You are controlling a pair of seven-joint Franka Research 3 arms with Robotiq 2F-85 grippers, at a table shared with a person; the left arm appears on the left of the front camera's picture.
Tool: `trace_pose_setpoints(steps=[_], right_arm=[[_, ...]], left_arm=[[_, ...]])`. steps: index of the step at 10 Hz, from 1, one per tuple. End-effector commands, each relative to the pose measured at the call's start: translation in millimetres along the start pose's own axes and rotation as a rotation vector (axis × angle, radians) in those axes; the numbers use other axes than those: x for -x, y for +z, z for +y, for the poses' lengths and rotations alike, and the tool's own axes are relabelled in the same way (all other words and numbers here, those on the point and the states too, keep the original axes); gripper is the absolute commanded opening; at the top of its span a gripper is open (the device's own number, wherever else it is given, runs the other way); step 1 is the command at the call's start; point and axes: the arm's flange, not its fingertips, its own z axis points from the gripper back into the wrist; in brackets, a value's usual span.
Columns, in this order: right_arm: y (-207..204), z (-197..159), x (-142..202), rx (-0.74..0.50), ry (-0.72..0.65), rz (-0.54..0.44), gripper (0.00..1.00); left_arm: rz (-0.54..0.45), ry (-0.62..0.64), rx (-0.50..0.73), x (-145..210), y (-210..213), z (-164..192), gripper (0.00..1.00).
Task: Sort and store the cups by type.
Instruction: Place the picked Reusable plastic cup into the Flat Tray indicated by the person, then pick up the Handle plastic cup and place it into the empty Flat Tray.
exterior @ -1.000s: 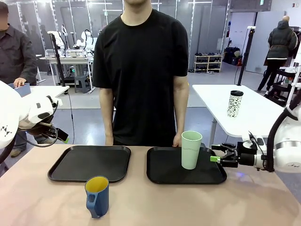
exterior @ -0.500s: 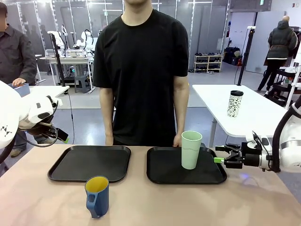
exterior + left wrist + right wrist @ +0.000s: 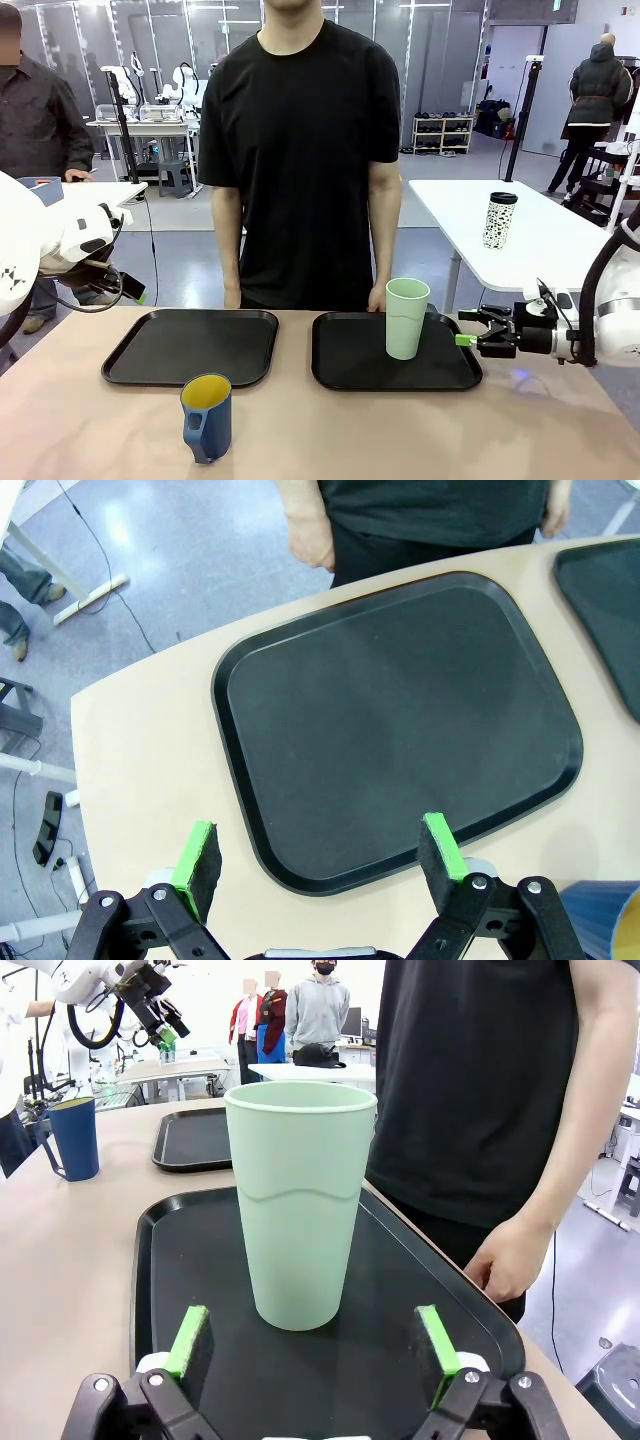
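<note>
Cups sit apart: the pale green tumbler [image 3: 406,320] stands upright on the right-hand black tray [image 3: 345,360], right of centre in the front view, and the dark blue mug [image 3: 207,417] with a yellow inside stands on the bare table at lower centre-left, just below the left-hand black tray [image 3: 190,345]. The tumbler's side, large in the right wrist view, is plain green with one wavy moulded line. The right gripper [image 3: 468,328] hangs at the right tray's right edge, jaws spread wide, holding nothing, just clear of the tumbler. The left gripper [image 3: 318,845] is also wide open and holding nothing, above the near rim of the left tray. A person's hand [image 3: 378,298] hangs at the right tray's far edge. A speckled, black-lidded tumbler [image 3: 499,220] stands on a white table at upper right.
</note>
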Motion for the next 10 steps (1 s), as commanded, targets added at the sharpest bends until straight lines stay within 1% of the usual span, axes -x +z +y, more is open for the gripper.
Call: trace_pose_setpoints(steps=[1, 10], right_arm=[[-0.3, -1.2, -1.1, 0.0, 0.002, -0.009, 1.0], [-0.3, -1.2, -1.1, 0.0, 0.002, -0.009, 1.0]], left_arm=[[-0.002, 0.003, -0.004, -1.0, 0.5, 0.5, 1.0], [-0.002, 0.003, -0.004, -1.0, 0.5, 0.5, 1.0]])
